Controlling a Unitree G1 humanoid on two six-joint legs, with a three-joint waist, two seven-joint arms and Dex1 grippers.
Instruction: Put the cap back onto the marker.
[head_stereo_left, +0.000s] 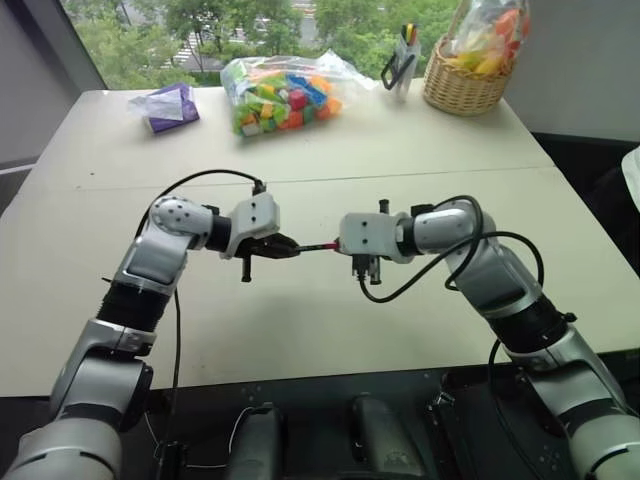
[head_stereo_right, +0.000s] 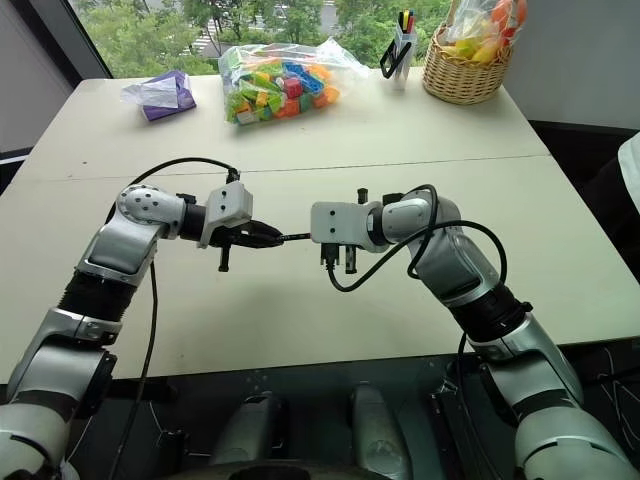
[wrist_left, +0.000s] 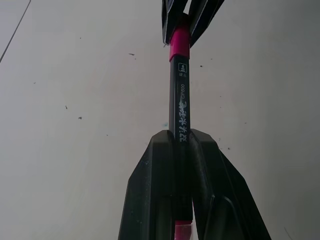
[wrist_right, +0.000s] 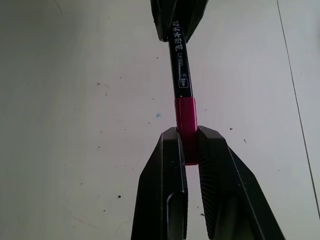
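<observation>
Left gripper (wrist_left: 182, 150): your jaws are clamped on the marker (wrist_left: 179, 95) barrel | right gripper (wrist_right: 189, 145): your jaws are pinched on the cap (wrist_right: 185, 117) | cap sits on the marker's end, both held level between your grippers, above the table (head_stereo_left: 400, 140), nearer you than the brick bag (head_stereo_left: 282, 92).

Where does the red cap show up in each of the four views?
Left eye view: cap mid-picture, between both grippers.
Right eye view: cap mid-picture, at the right gripper.
Left wrist view: cap near the top.
Right wrist view: cap at centre.
Shared landmark: the marker.
</observation>
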